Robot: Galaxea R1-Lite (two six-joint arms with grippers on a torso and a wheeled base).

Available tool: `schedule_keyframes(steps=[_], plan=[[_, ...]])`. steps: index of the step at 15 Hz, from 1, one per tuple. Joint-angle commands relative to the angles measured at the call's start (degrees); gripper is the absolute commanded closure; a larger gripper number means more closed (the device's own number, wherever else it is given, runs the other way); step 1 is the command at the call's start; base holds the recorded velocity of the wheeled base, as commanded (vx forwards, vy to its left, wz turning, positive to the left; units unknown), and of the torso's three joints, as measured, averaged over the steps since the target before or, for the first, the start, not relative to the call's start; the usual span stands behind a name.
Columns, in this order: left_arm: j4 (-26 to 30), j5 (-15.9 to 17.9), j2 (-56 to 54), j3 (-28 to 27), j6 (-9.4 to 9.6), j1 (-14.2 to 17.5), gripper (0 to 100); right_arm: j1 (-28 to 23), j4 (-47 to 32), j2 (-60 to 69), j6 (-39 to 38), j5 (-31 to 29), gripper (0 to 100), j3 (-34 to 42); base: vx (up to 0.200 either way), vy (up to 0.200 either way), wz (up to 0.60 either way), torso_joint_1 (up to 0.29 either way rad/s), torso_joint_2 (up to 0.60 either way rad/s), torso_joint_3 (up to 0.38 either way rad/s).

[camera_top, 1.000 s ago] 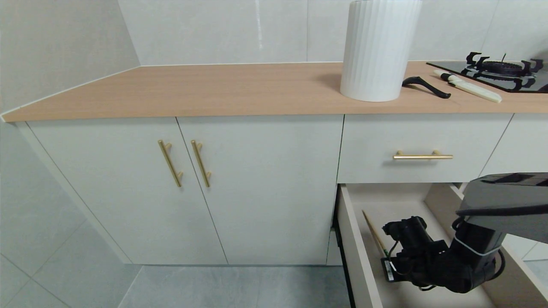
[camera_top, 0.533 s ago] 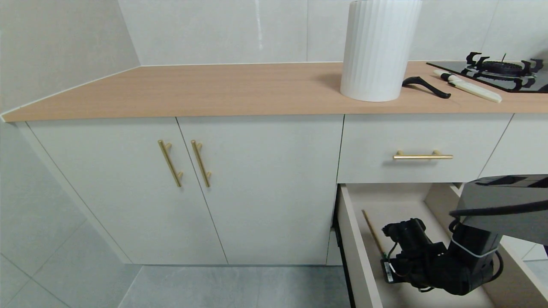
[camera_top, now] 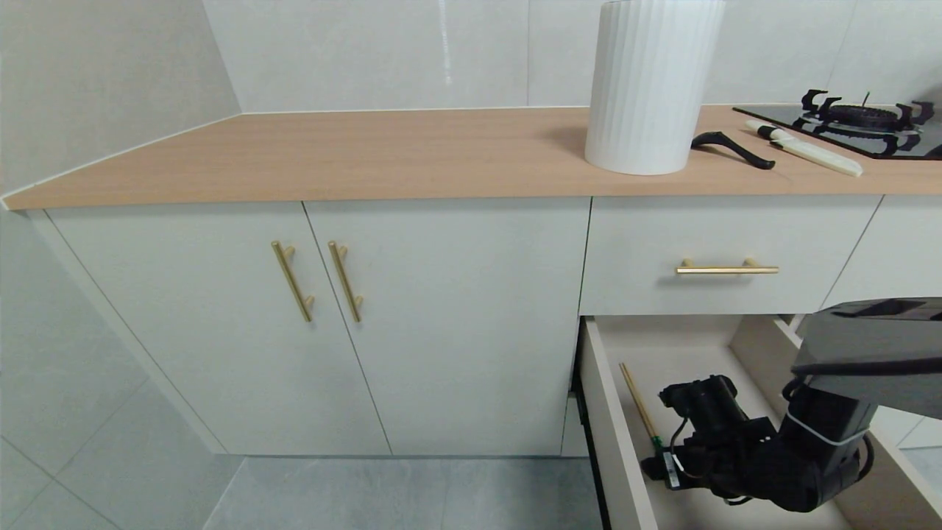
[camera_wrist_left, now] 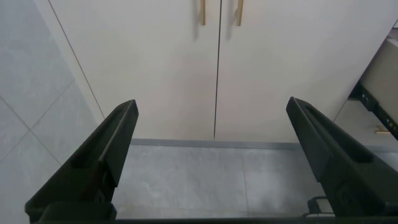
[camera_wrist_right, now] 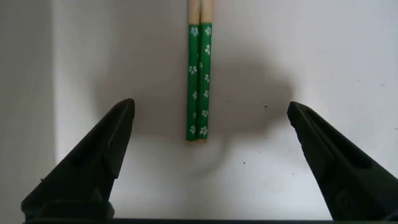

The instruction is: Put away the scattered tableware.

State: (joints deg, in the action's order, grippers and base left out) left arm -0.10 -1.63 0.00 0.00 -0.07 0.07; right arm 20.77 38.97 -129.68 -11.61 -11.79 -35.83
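**Green-tipped chopsticks lie in the drawer: back out cleanly**

Wooden chopsticks [camera_top: 637, 401] rest as a pair on the floor of the open drawer [camera_top: 607, 412], along its left wall, with the green ends toward the drawer's front edge. The right gripper [camera_wrist_right: 209, 104] hangs over those green ends, released and holding nothing, a finger well clear on each side. The left gripper [camera_wrist_left: 211, 104] is likewise spread and empty, low in front of the cabinet doors.

The placing looks done, so the step in hand is probably the retreat. It is best to rise straight up with the fingers kept wide, so that neither pad drags the pair askew. The wrist should stay off the drawer's left wall and off the closed drawer front above. A knife [camera_top: 809, 152] and a black-handled tool [camera_top: 732, 147] lie near the right end of the bench [camera_top: 368, 154], likely next.
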Motion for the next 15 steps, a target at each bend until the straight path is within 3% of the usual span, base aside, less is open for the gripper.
schedule_keyframes(steps=[1,5,7,11,15], plan=[[0.0,0.0,0.1,0.0,-0.01,0.0,0,0.1,-0.6,7.6,0.0,0.2,0,1.2,0.0,0.0,0.0,0.0,0.0,0.0],[0.0,0.0,0.1,0.0,-0.01,0.0,0,-3.4,-11.6,24.7,0.4,0.5,0,-0.4,0.0,0.0,0.0,0.0,0.0,0.0],[0.0,0.0,0.1,0.0,-0.01,0.0,0,-9.2,-18.3,34.5,4.5,1.3,0,-2.8,0.0,0.0,0.0,0.0,0.0,0.0],[0.0,0.0,0.1,0.0,-0.01,0.0,0,-15.9,-19.3,39.9,8.5,3.4,0,-3.7,0.0,0.0,0.0,0.0,0.0,0.0],[0.0,0.0,0.1,0.0,-0.01,0.0,0,-15.9,-19.4,41.1,9.9,3.9,0,-3.3,0.0,0.0,0.0,0.016,-0.05,-0.037]])
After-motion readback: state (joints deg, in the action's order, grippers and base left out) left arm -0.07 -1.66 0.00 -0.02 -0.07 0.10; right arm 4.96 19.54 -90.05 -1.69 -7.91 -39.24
